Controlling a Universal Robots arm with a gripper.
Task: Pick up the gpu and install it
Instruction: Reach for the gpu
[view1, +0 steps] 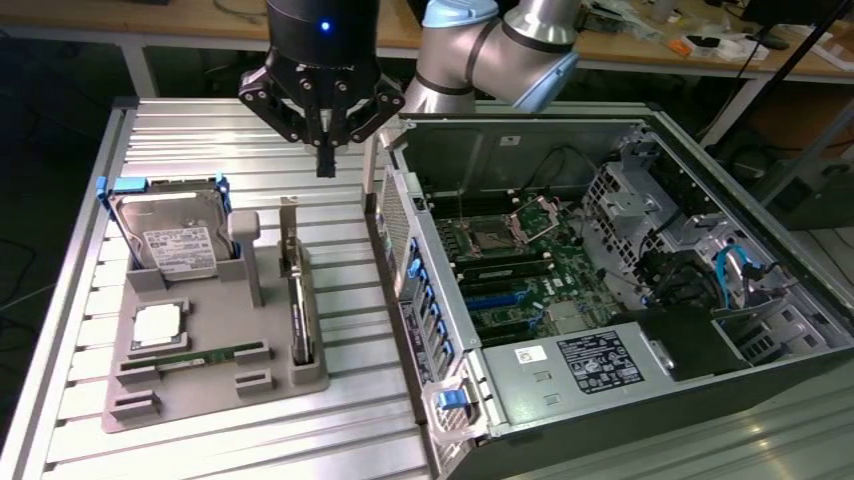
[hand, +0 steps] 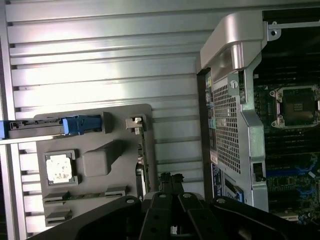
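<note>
Ribbed metal desk (view1: 240, 450) carries a gray tray (view1: 187, 395) up front. The gpu (view1: 296, 300) stands on edge in the tray, beside the open case (view1: 521, 150). Farther back, the end effector (view1: 324, 160) hangs clenched and empty above the desk.

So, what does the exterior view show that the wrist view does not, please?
Exterior view: the robot arm, the labelled face of the hard drive, the power supply and a blue cable. Wrist view: the case's perforated rear panel seen at a steep slant. Both: the shut claw, the grey tray, the gpu standing in it, the CPU socket.
</note>
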